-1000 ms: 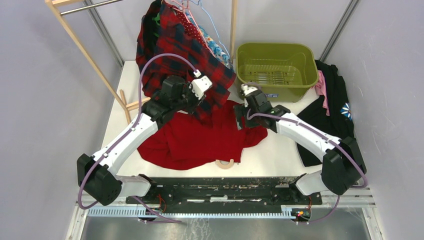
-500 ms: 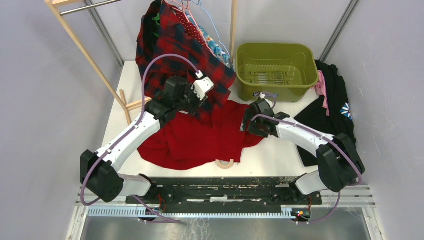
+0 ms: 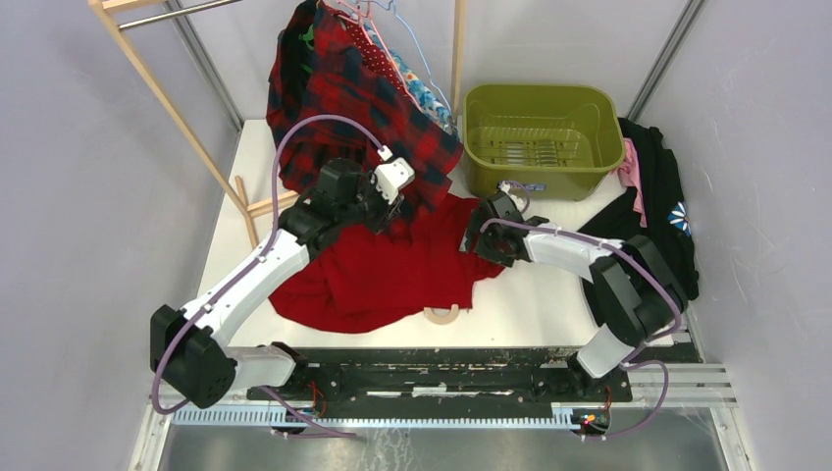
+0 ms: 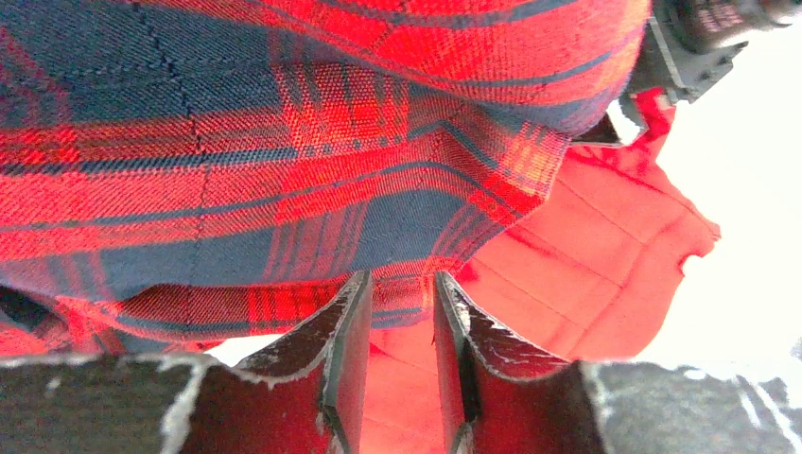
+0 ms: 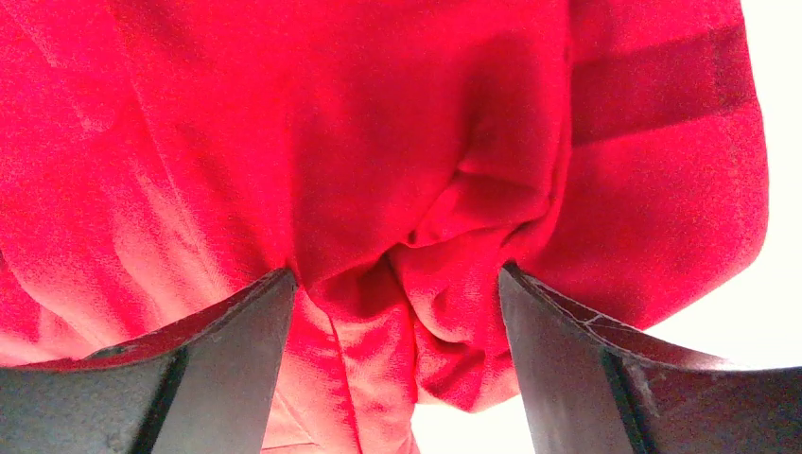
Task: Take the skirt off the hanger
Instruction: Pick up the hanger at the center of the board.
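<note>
Two cloths meet below me in the overhead view. A red skirt [image 3: 392, 275] lies in soft folds on the white table [image 3: 549, 294]. A red-and-navy plaid garment [image 3: 363, 98] hangs from the wooden rack [image 3: 167, 106], and its hem overlaps the skirt's far edge. Only the pale curved hook of the wooden hanger [image 3: 442, 316] shows, poking out at the skirt's near edge. My left claw [image 3: 386, 208] sits at the plaid hem. My right claw [image 3: 478, 240] is down on the skirt's right side, near a glossy green basket [image 3: 569, 182] (slotted floor, rounded corners).

My left wrist view adds the weave, which the overhead cannot show: coarse twill, with stitched seams running through the checks. My fingers [image 4: 345, 331] stand a narrow way apart with the folded hem across their tips, and I cannot tell whether they pinch it. The smoother skirt lies beyond.

My right wrist view fills with fine matte red cloth. A darker band crosses the upper right. My fingers [image 5: 236, 331] are spread wide, straddling a puckered ridge rather than clamping it.
</note>
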{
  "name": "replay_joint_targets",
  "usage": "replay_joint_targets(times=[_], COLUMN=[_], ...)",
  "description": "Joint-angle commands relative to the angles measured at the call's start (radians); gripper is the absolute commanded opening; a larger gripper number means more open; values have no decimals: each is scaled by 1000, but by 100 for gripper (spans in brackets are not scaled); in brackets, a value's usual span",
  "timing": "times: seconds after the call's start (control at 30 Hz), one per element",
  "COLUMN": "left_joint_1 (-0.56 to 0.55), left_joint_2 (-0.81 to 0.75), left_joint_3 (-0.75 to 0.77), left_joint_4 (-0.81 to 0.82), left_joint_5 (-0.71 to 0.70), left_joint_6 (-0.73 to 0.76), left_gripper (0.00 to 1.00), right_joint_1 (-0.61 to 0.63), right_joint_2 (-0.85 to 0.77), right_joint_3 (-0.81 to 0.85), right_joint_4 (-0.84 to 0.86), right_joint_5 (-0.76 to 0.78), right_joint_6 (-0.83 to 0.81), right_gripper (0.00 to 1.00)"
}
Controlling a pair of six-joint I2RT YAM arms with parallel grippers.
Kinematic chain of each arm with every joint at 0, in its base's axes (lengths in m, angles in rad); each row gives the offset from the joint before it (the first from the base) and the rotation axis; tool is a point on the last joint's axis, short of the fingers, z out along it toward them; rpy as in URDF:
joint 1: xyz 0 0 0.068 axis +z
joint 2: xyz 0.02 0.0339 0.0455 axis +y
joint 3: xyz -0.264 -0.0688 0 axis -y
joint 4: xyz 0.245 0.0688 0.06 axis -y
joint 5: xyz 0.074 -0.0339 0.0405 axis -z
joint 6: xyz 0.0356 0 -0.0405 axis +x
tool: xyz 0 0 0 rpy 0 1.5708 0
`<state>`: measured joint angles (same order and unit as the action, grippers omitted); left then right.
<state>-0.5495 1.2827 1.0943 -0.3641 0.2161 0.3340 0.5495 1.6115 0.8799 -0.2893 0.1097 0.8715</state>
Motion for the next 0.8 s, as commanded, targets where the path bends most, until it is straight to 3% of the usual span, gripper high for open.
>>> replay_joint_targets(times=[0.0, 0.27, 0.43, 0.47, 0.53, 0.57, 0.77], left_joint_1=[0, 0, 0, 0, 0, 0, 0], left_joint_2=[-69, -116, -135, -137, -137, -135, -113], left_joint_3=[-10, -17, -28, -27, -25, -25, -5], left_joint_4=[37, 4, -13, -17, -21, -23, -29], left_joint_5=[2, -11, -29, -30, -37, -38, -33], left_joint_6=[-29, -39, -35, -31, -23, -19, -1], left_gripper=[37, 37, 37, 37, 37, 38, 37], right_joint_1=[3, -1, 0, -2, -4, -6, -7], right_joint_2=[91, 256, 306, 313, 328, 336, 245], right_joint_3=[59, 184, 207, 204, 198, 196, 239], right_joint_4=[141, 186, 218, 230, 254, 257, 130], right_joint_5=[-1, -36, -50, -60, -97, -119, -169], right_joint_6=[19, 49, 50, 50, 42, 42, -108], right_gripper=[85, 79, 58, 47, 12, 2, 1])
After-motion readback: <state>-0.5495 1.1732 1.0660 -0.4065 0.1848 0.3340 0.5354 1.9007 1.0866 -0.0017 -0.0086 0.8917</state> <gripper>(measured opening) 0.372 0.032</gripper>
